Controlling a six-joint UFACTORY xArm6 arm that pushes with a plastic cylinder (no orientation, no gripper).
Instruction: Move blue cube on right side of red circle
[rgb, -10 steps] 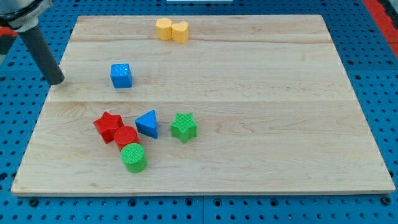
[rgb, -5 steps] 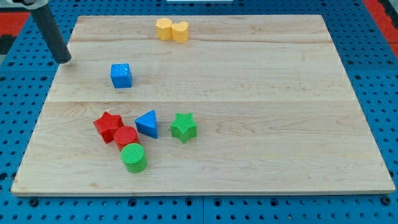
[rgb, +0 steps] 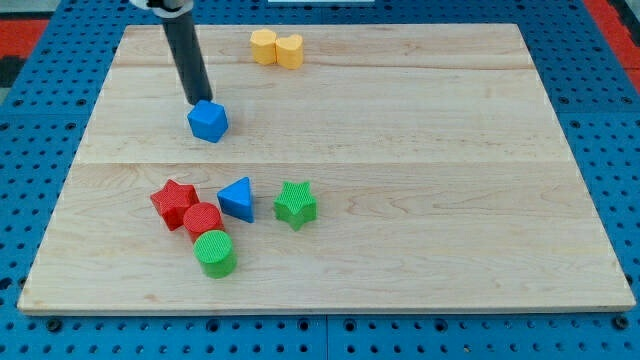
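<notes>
The blue cube (rgb: 208, 121) lies on the wooden board (rgb: 400, 150), left of centre in the upper half, turned at an angle. My tip (rgb: 198, 103) touches the cube's upper left edge. The red circle (rgb: 202, 219) sits lower down, wedged between the red star (rgb: 173, 202), the blue triangle (rgb: 238, 198) and the green cylinder (rgb: 215, 252). The blue cube is well above the red circle, apart from it.
A green star (rgb: 295, 203) lies to the right of the blue triangle. Two yellow blocks (rgb: 276, 48) sit together at the board's top edge. A blue pegboard (rgb: 40, 200) surrounds the board.
My tip moved from the board's upper left edge rightward to the blue cube. The cube shifted slightly right and rotated.
</notes>
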